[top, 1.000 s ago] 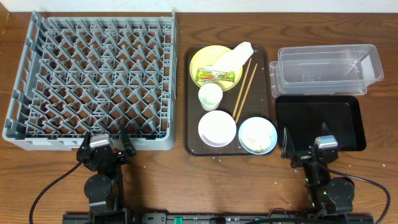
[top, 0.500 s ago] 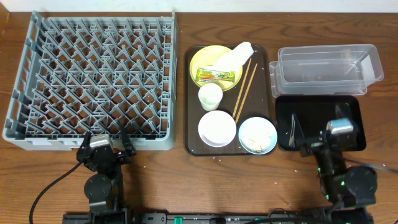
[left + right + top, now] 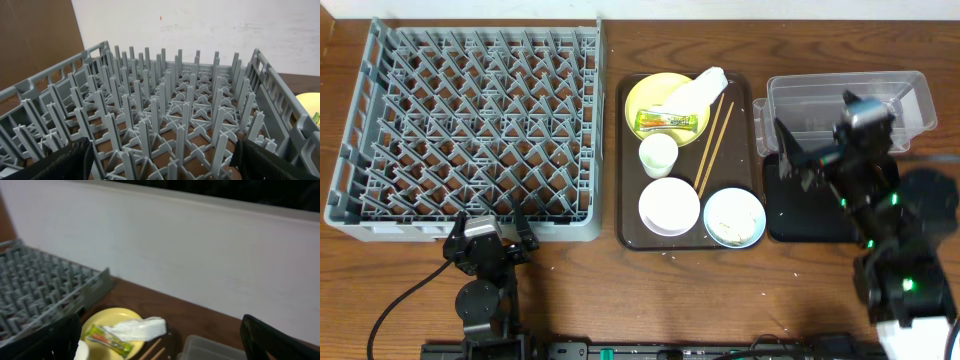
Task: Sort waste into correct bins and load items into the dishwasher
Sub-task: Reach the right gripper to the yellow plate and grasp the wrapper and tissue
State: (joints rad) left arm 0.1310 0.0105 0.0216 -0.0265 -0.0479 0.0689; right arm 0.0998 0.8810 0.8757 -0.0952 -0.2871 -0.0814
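The grey dish rack [image 3: 460, 120] fills the left of the table and the left wrist view [image 3: 175, 100]. On the dark brown tray [image 3: 752, 120] lie the yellow plate [image 3: 648, 98] with the white napkin [image 3: 698, 88] and the green-and-orange wrapper [image 3: 672, 122], the white cup [image 3: 658, 155], white bowl [image 3: 669, 206], chopsticks [image 3: 713, 145] and a light blue bowl [image 3: 734, 217] holding rice scraps. The clear tub [image 3: 845, 110] and black tray [image 3: 820, 205] are on the right. My right gripper [image 3: 835, 150] [image 3: 160, 345] is open, raised over them. My left gripper [image 3: 488, 228] [image 3: 162, 160] is open at the rack's front edge.
The right wrist view shows the plate [image 3: 112, 322], napkin [image 3: 137, 328], wrapper [image 3: 107, 339], chopstick tips [image 3: 152, 351], tub corner [image 3: 210, 350] and rack corner [image 3: 40, 290] below a white wall. A few crumbs lie on the wood near the tray's front.
My right arm has risen from the table's front edge and moved back, over the black tray toward the clear tub. The left arm has not moved.
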